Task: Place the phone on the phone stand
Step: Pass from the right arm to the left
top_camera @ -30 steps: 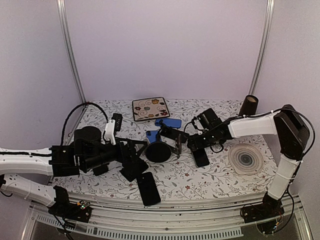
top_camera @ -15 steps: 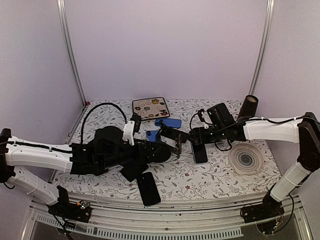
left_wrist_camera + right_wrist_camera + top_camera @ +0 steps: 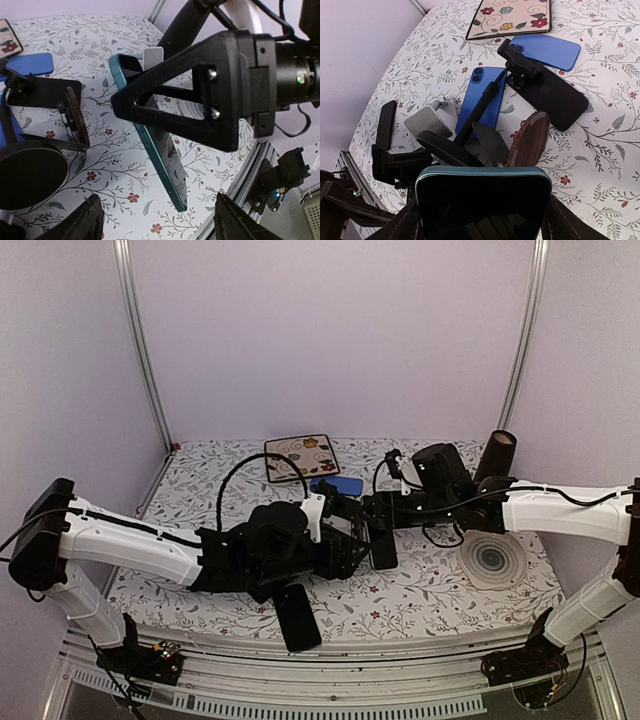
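Top: R gripper (image 3: 381,526) clamped on teal-edged phone (image 3: 385,554), at centre. L wrist: L gripper (image 3: 162,220) wide open, holding 0; phone tilted between its 2 fingers (image 3: 90,222), clear of both. R wrist: phone gripped across width, phone stand (image 3: 485,102) just beyond.

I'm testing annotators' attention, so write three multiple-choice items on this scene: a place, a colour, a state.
1. The swirl dish lies: A) on the table's right side B) at its left edge C) on the floor
2. The rim of the held phone is: A) red B) teal C) white
3. The right tool is: A) open and empty B) shut on the phone C) out of view
Answers: 1 A, the top view shows it at the right; 2 B, teal shows in both wrist views; 3 B, it clamps the phone.
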### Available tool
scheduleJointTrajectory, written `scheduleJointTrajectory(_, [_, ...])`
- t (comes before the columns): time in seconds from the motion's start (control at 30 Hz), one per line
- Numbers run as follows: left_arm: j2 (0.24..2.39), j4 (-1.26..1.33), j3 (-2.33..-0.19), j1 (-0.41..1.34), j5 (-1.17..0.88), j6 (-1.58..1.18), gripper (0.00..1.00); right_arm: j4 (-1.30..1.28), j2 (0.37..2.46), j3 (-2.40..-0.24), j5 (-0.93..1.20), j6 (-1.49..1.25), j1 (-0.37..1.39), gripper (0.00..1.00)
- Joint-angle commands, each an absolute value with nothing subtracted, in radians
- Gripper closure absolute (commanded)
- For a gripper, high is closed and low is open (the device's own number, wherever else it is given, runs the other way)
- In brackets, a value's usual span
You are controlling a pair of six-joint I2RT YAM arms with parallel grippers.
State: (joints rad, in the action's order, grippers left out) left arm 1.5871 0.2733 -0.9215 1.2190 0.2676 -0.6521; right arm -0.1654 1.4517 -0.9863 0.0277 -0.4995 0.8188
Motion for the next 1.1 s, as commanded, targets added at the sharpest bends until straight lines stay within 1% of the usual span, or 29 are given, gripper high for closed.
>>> scheduleJointTrajectory(0.0, [1.641,0.293,-0.959,1.231,0.29,-0.712,0.26,-0.112,1.41,-1.001,-0.017,-0.545,0.854,0.6])
scheduleJointTrajectory(0.43, [1.735,0.359,-0.99,1.242,0.25,-0.772,0.4,-0.09,1.389,-0.986,-0.039,-0.593,0.897,0.6])
scheduleJointTrajectory(0.57, [1.759,0.391,-0.995,1.242,0.221,-0.786,0.47,-0.085,1.373,-0.97,-0.049,-0.601,0.9,0.6])
scheduleJointTrajectory(0.67, [1.781,0.407,-1.006,1.242,0.201,-0.794,0.55,-0.078,1.36,-0.956,-0.049,-0.608,0.901,0.6])
scheduleJointTrajectory(0.77, [1.796,0.42,-1.015,1.242,0.187,-0.8,0.67,-0.075,1.351,-0.945,-0.047,-0.612,0.901,0.6])
scheduleJointTrajectory(0.97, [1.801,0.43,-1.018,1.241,0.18,-0.798,1.0,-0.076,1.327,-0.918,-0.055,-0.613,0.901,0.59])
scheduleJointTrajectory(1.07, [1.802,0.436,-1.019,1.242,0.174,-0.778,1.0,-0.074,1.313,-0.901,-0.057,-0.616,0.902,0.58])
